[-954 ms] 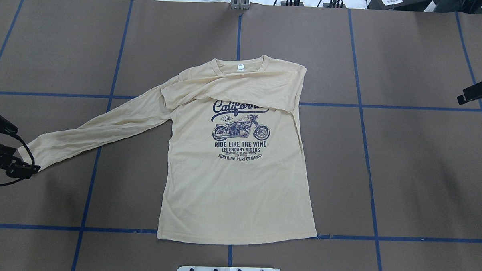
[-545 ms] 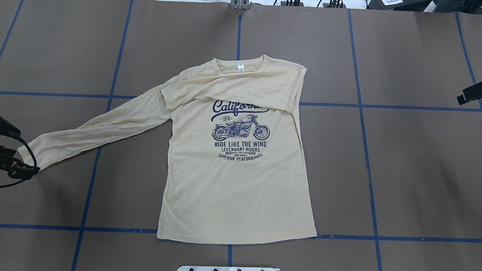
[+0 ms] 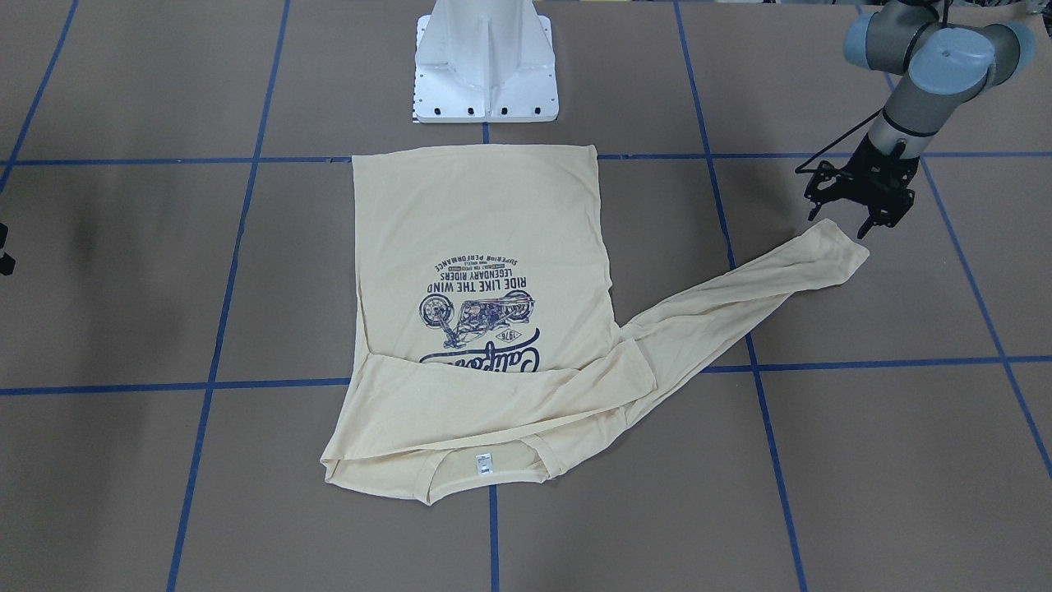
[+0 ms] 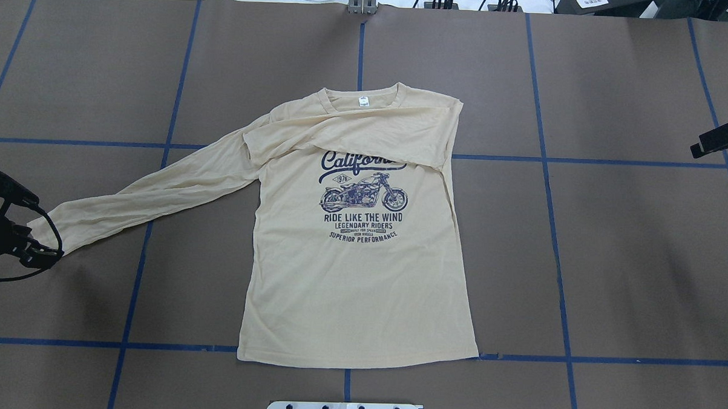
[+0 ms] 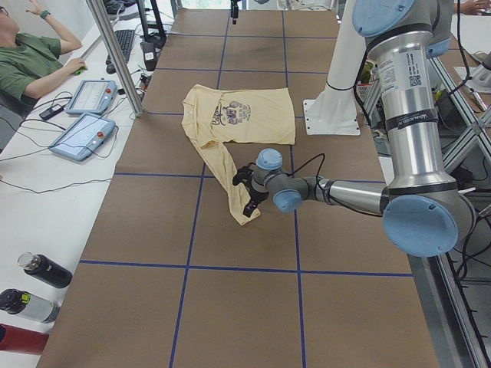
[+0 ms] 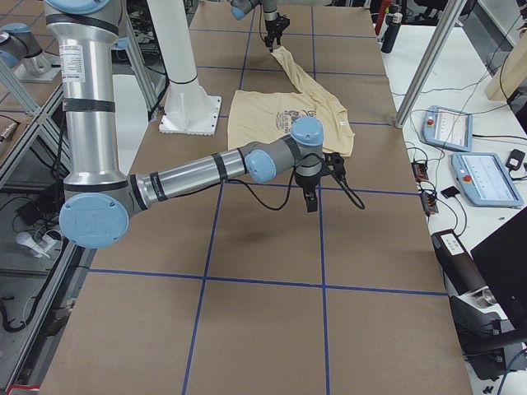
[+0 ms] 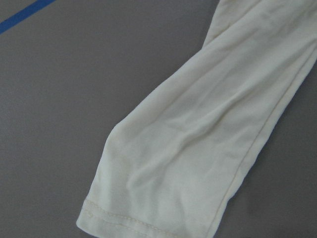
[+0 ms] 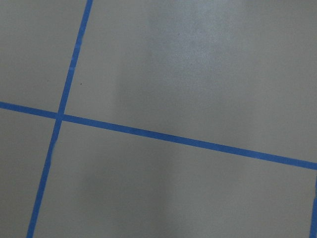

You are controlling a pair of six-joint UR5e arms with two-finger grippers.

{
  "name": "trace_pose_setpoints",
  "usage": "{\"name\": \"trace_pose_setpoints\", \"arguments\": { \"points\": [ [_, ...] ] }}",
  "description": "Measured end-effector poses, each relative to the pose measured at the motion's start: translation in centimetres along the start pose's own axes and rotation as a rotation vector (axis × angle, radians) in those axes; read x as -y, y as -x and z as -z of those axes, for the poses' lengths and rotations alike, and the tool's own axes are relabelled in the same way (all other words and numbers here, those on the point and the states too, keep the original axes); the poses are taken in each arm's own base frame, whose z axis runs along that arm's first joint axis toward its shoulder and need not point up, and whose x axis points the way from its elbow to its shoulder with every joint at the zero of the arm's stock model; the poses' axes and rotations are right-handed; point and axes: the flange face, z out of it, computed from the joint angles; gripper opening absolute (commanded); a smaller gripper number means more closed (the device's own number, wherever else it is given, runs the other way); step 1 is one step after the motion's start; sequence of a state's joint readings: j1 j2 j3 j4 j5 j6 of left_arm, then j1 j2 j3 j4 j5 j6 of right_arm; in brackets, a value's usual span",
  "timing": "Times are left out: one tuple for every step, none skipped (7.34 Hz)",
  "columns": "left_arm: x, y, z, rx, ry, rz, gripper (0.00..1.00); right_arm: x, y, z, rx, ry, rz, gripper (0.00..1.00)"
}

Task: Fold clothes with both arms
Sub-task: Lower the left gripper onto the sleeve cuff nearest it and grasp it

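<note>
— Left fingers [image 3: 875, 215] first: how do they stand?
— Spread apart, gripping nothing, poised just over the cuff [image 7: 148, 198] of the shirt [image 4: 361, 289]. The cuff lies flat on the worktop [image 4: 610, 267] beneath them.
— And the right fingers [image 4: 714, 139]?
— Well apart from the shirt, over blue tape [image 8: 173, 139]. They are spread.
— What lies around them?
— From the left fingers one sleeve runs to the shirt's body, which lies print up with the other sleeve folded across the chest. Between the body and the right fingers are brown worktop and tape lines. The white base [image 3: 486, 62] stands just beside the hem, between the two sets of fingers. Past the worktop's edge, across from the base, are tablets [image 5: 84, 136]. Bottles [image 5: 44, 270] lie on that same side, nearer the left fingers, and a man [image 5: 23, 65] in green sits there too.
— The count?
— One shirt. Two arms, the left arm [image 5: 406, 138] and the right arm [image 6: 189, 173]. One base, two tablets, three bottles, one man.
</note>
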State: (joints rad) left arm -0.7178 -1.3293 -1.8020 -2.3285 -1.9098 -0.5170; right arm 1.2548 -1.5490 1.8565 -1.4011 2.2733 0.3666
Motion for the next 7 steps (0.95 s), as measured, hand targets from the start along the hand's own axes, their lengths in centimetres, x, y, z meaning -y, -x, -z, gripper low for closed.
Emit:
{"name": "trace_pose_setpoints", "arguments": {
  "points": [
    [-0.06,-0.13,-0.1,-0.002,0.003,-0.002,0.72,-0.01,-0.05,-0.05,0.0,0.001,-0.001,1.0],
    [-0.14,-0.28,-0.19,-0.005,0.006,-0.005,0.72,-0.02,-0.06,-0.06,-0.001,0.002,-0.001,1.0],
    [-0.28,-0.53,-0.35,-0.008,0.011,-0.009,0.72,-0.02,-0.09,-0.1,-0.001,0.002,-0.001,1.0],
    [-0.42,-0.78,-0.51,-0.011,0.016,-0.013,0.67,-0.02,-0.12,-0.12,-0.001,0.003,-0.002,1.0],
    [-0.49,-0.91,-0.58,-0.013,0.018,-0.015,0.56,-0.02,-0.13,-0.13,-0.001,0.003,-0.002,1.0],
    [-0.53,-0.94,-0.63,-0.014,0.02,-0.015,0.52,-0.02,-0.13,-0.13,-0.001,0.003,-0.003,1.0],
    [-0.61,-0.87,-0.74,-0.013,0.022,-0.015,0.51,-0.02,-0.11,-0.11,-0.001,0.003,-0.002,1.0]
  ]
}}
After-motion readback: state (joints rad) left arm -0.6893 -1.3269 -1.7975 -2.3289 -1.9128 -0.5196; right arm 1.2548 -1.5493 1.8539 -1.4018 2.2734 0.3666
